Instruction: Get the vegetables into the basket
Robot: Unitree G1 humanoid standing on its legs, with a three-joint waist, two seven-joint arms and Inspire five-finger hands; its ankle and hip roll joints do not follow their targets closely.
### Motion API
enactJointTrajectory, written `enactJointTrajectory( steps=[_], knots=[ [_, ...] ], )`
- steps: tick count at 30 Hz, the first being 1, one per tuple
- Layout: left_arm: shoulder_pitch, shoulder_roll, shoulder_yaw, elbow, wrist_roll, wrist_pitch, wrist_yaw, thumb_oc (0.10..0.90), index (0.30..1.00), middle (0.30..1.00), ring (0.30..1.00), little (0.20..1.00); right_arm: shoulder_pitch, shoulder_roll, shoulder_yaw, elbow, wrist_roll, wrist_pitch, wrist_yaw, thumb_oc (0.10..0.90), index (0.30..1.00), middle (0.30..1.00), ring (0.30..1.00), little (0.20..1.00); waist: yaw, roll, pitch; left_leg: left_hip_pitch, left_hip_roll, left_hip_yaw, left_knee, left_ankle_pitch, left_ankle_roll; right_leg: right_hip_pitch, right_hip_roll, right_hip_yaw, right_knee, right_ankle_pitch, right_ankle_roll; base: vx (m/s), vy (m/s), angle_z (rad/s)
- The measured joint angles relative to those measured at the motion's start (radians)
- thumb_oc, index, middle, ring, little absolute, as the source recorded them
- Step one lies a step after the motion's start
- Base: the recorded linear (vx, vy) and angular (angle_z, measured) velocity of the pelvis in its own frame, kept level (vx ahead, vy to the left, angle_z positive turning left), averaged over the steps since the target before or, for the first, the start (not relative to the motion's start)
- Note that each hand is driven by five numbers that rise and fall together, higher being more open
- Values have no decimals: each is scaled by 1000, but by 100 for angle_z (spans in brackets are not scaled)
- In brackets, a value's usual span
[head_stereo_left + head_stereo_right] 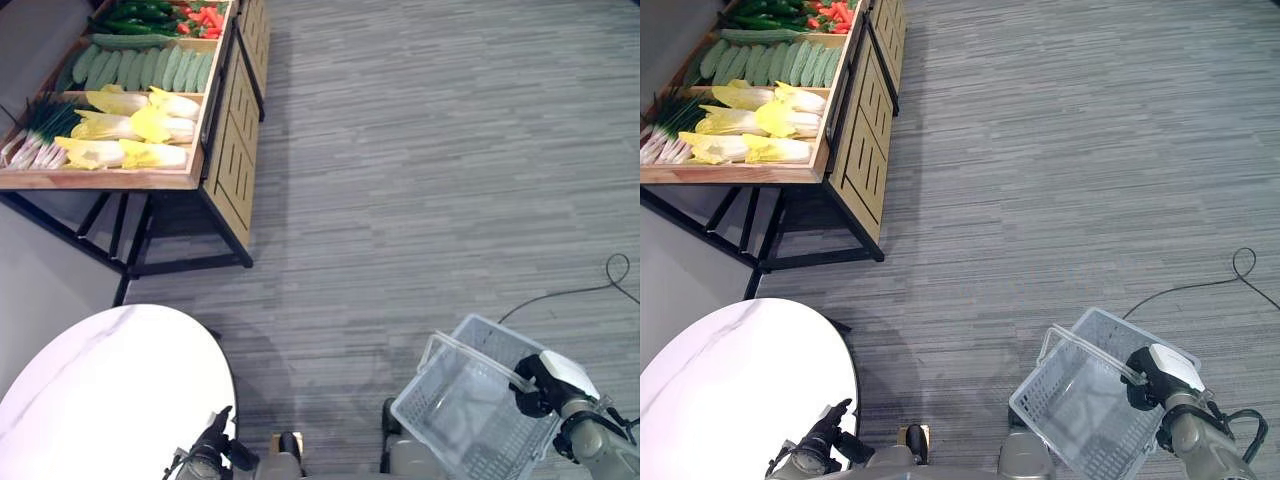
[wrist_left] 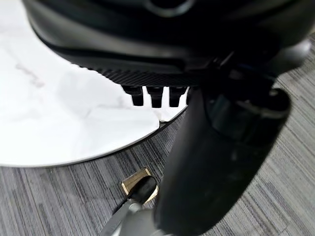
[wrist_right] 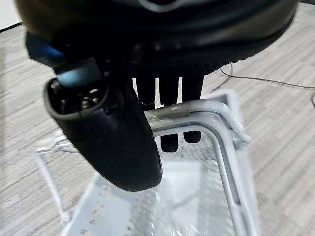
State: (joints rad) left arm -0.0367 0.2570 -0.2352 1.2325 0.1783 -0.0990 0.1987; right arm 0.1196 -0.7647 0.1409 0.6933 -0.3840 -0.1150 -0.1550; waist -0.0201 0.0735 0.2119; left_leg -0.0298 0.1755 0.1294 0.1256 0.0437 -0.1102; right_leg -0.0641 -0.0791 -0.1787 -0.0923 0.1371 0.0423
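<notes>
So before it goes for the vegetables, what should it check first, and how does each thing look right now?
1. Basket held: ok. The right hand has its fingers curled round the handle.
2. Basket has room: ok, nothing lies in it.
3. Left hand free: ok. It holds nothing, beside the white round table.
4. Vegetables within reach: not ok. The vegetable stand with cabbages and cucumbers is well across the floor.
5. Path to the stand: ok, the grey carpet between looks bare.
</notes>
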Motion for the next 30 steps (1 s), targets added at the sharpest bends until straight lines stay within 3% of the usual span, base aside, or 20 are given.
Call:
enactJointTrajectory(
  steps=[2, 5, 6, 8, 9, 11, 12, 14, 15, 16, 17, 19, 21, 22, 23, 24, 27, 28, 29, 30],
  knots=[
    [-6, -1, 3, 16, 0, 4, -1, 900, 1000, 1000, 1000, 1000, -25, -6, 0, -1, 0, 4, -1, 400, 300, 300, 300, 300, 13, -23, 22, -71, -24, -96, 108, 39, -31, 7, -19, 9, 0, -7, -25, 79, -47, 13],
    [6, -21, -2, 51, 0, 8, -9, 900, 1000, 1000, 1000, 1000, -58, -22, 0, -4, 2, 6, -6, 400, 300, 300, 300, 300, 24, -29, 27, -108, -87, -162, 74, 2, -47, -6, -37, 11, 0, -20, -44, 166, -15, 0],
    [8, -35, -4, 88, 0, 10, -11, 900, 1000, 1000, 1000, 1000, -87, -25, 0, -5, 7, 6, -7, 400, 300, 300, 300, 300, 24, -35, 31, -132, -124, -147, -8, 7, -31, -26, -47, 15, 0, -30, -47, 212, 32, 2],
    [14, -51, -7, 108, 0, 21, -15, 900, 1000, 1000, 1000, 1000, -96, -24, 3, -6, 7, 6, -8, 400, 300, 300, 300, 300, 27, -34, 31, -149, -148, -124, -77, 14, 6, -36, -40, 14, 5, -36, -43, 286, 59, 1],
    [23, -52, -7, 106, 1, 21, -16, 900, 1000, 1000, 1000, 1000, -93, -22, 4, -8, 7, 6, -8, 400, 300, 300, 300, 300, 34, -28, 32, -144, -141, -115, -91, 9, 14, -33, -25, 14, 4, -37, -42, 275, 63, -8],
    [45, -56, -7, 100, 1, 19, -16, 900, 1000, 1000, 1000, 1000, -90, -28, 5, -35, 7, 12, -8, 400, 300, 300, 300, 300, 41, -4, 33, -134, -118, -120, -146, -69, 33, -44, 14, 23, 0, -39, -36, 265, 95, -37],
    [44, -49, -6, 77, 3, 26, -20, 900, 1000, 1000, 1000, 1000, -95, -19, 4, -45, 7, 9, -18, 400, 300, 300, 300, 300, 75, 6, 52, -124, -89, -91, -158, -13, 27, -63, 41, 26, 59, -50, -23, 335, 147, -45],
    [42, -18, 4, 61, 10, 26, -25, 900, 1000, 1000, 1000, 1000, -90, 15, 5, -44, 6, 8, -14, 400, 300, 300, 300, 300, 94, -34, 82, -103, -107, -98, -88, 0, 33, -41, 28, 73, 117, -81, -32, 345, 226, -39],
    [49, -18, 5, 58, 10, 25, -26, 900, 1000, 1000, 1000, 1000, -93, 20, 6, -64, 6, 3, -14, 400, 300, 300, 300, 300, 119, -38, 79, -83, -109, -99, -47, -16, 54, -15, 30, 108, 102, -84, -30, 268, 236, -60],
    [53, -20, 5, 58, 14, 25, -30, 900, 1000, 1000, 1000, 1000, -100, 19, 5, -91, 6, 2, -17, 400, 300, 300, 300, 300, 117, -52, 81, -81, -121, -90, -42, -38, 75, 3, 19, 124, 85, -87, -24, 238, 238, -63],
    [55, -25, 3, 59, 21, 26, -33, 900, 1000, 1000, 1000, 1000, -102, 12, 3, -118, 5, 1, -23, 400, 300, 300, 300, 300, 110, -32, 61, -81, -124, -79, -52, -36, 95, 3, 9, 122, 75, -92, -10, 146, 175, -28],
    [40, -14, 3, 42, 21, 24, -29, 900, 1000, 1000, 1000, 1000, -114, 14, 4, -128, -1, -8, -26, 400, 300, 300, 300, 300, 117, -44, 63, -74, -135, -51, -55, -33, 100, -22, -11, 110, 132, -113, -8, 209, 258, -18],
    [14, 12, 11, 38, 21, 17, -26, 900, 1000, 1000, 1000, 1000, -109, 47, 19, -119, -12, 2, -20, 400, 300, 300, 300, 300, 127, -105, 58, -133, -185, -54, 62, -87, 120, 8, -60, 127, 105, -108, 10, 176, 249, -5],
    [11, 5, 7, 38, 22, 10, -28, 900, 1000, 1000, 1000, 1000, -117, 49, 21, -118, -13, 4, -19, 400, 300, 300, 300, 300, 129, -103, 45, -133, -196, -66, -45, -74, 154, 9, -77, 138, 101, -121, 26, 189, 327, -30],
    [11, 0, 1, 42, 22, 10, -31, 900, 1000, 1000, 1000, 1000, -125, 57, 24, -105, -13, 7, -18, 400, 300, 300, 300, 300, 131, -90, 34, -118, -196, -42, -73, -16, 154, 11, -83, 156, 113, -134, 44, 177, 330, -38],
    [9, 3, -3, 41, 23, 10, -31, 900, 1000, 1000, 1000, 1000, -126, 60, 39, -102, -14, 12, -18, 400, 300, 300, 300, 300, 122, -98, 31, -96, -214, -32, -91, -10, 165, 6, -95, 157, 136, -127, 53, 208, 389, -34],
    [-17, 47, -14, 56, 41, 14, -34, 900, 1000, 1000, 1000, 1000, -154, 107, 65, -76, -18, 23, -18, 400, 300, 300, 300, 300, 109, -112, 2, -49, -231, -3, -143, -15, 181, -135, -113, 161, 414, -123, 61, 199, 326, -22],
    [-50, 99, -30, 56, 48, 15, -32, 900, 1000, 1000, 1000, 1000, -152, 110, 81, -73, -25, 26, -22, 400, 300, 300, 300, 300, 92, -113, 0, -6, -255, -14, -148, -30, 204, -221, -128, 207, 647, -83, 103, 262, 263, 16],
    [-71, 141, -49, 34, 49, 20, -20, 900, 1000, 1000, 1000, 1000, -150, 110, 82, -98, -31, 23, -24, 400, 300, 300, 300, 300, 85, -112, -4, 22, -265, -34, -156, -55, 240, -306, -137, 192, 780, -132, 113, 296, 104, 26],
    [-77, 153, -47, 35, 48, 25, -12, 900, 1000, 1000, 1000, 1000, -150, 112, 88, -110, -33, 20, -23, 400, 300, 300, 300, 300, 79, -112, -4, 27, -267, -33, -153, -54, 238, -321, -137, 171, 760, -141, 108, 245, -31, 12]
  ],
)
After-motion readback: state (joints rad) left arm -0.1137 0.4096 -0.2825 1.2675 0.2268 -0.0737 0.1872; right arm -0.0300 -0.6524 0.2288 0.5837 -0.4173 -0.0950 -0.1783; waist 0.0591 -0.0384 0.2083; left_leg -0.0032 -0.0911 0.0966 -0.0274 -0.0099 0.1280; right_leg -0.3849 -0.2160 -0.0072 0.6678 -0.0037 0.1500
